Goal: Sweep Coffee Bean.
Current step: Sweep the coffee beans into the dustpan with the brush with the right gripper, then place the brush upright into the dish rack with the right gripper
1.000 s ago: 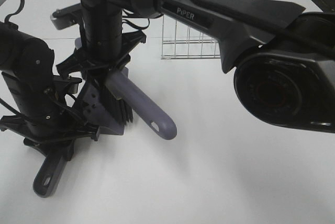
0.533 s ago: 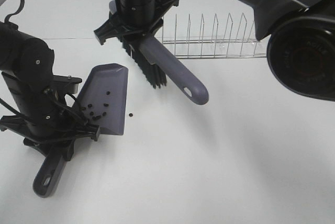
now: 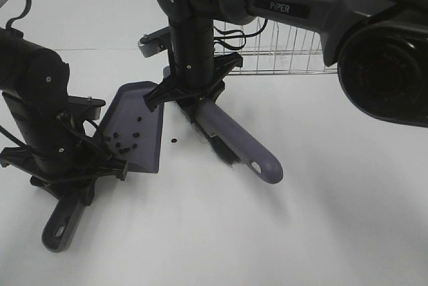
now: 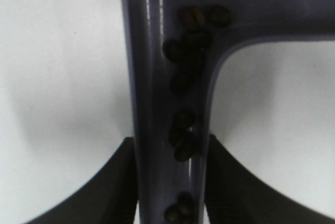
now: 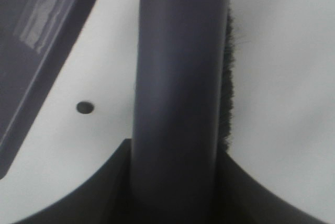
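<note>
The grey-purple dustpan (image 3: 142,125) lies on the white table with its mouth facing right. My left gripper (image 3: 75,178) is shut on its handle (image 4: 153,93). Several coffee beans (image 3: 123,143) rest in the pan, and some lie along the handle channel (image 4: 183,130). One bean (image 3: 174,140) sits on the table just off the pan's lip, also visible in the right wrist view (image 5: 85,107). My right gripper (image 3: 194,95) is shut on the brush handle (image 5: 180,72). The brush's black bristles (image 3: 225,154) reach the table right of that loose bean.
A wire dish rack (image 3: 287,49) stands at the back, behind the right arm. The brush's handle end (image 3: 264,166) points toward the front right. The dustpan's handle end (image 3: 60,227) points toward the table's front left.
The right arm swung the brush from over the dustpan up toward the rack, then down to the table right of the pan. The left arm and dustpan stayed put.
</note>
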Controlling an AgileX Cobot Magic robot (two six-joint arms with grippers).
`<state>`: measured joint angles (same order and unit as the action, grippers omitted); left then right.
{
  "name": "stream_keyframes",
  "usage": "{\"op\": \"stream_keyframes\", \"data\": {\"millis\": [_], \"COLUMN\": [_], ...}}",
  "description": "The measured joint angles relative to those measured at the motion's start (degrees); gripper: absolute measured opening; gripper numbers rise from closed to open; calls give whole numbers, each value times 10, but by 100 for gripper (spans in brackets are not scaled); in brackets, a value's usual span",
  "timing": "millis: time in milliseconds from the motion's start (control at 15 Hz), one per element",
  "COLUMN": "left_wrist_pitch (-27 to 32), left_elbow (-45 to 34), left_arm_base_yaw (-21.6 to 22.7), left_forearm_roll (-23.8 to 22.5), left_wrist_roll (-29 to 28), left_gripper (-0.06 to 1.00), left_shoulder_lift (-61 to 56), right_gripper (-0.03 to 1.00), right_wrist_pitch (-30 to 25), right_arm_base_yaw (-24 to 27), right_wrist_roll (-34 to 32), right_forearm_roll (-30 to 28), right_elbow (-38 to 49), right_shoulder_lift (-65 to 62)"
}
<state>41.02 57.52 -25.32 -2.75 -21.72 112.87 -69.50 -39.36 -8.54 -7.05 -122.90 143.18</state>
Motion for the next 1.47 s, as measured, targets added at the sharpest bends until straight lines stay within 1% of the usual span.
{"op": "stream_keyframes", "data": {"millis": [200,467,533,667,733,867,933,1000,1200,1267,1467], "left_wrist_pitch": [0,0,0,0,0,0,0,0,0,0,0], "left_elbow": [0,0,0,0,0,0,0,0,0,0,0], "left_arm_base_yaw": [0,0,0,0,0,0,0,0,0,0,0], "left_forearm_roll": [1,2,2,2,2,2,2,2,2,2,2], "left_wrist_roll": [3,5,5,6,6,6,6,6,6,6,6], "left_gripper": [34,34,34,34,34,34,34,34,34,34,34], "left_shoulder_lift": [0,0,0,0,0,0,0,0,0,0,0], "right_gripper": [31,30,30,30,30,30,30,30,30,30,30], "right_wrist_pitch": [-5,-10,-10,-9,-10,-11,-11,-11,-11,-11,-11], "right_arm_base_yaw": [-26,-46,-46,-45,-45,-44,-40,-34,12,34,103], "right_wrist_roll": [2,-1,-1,-2,-2,5,10,20,50,54,93], "right_forearm_roll": [3,33,29,15,3,-42,-52,-54,-48,-37,27], "right_elbow": [-21,-139,-170,-199,-201,-202,-202,-202,-202,-202,-202], "right_shoulder_lift": [12,16,16,9,2,-11,-14,-15,-19,-23,-41]}}
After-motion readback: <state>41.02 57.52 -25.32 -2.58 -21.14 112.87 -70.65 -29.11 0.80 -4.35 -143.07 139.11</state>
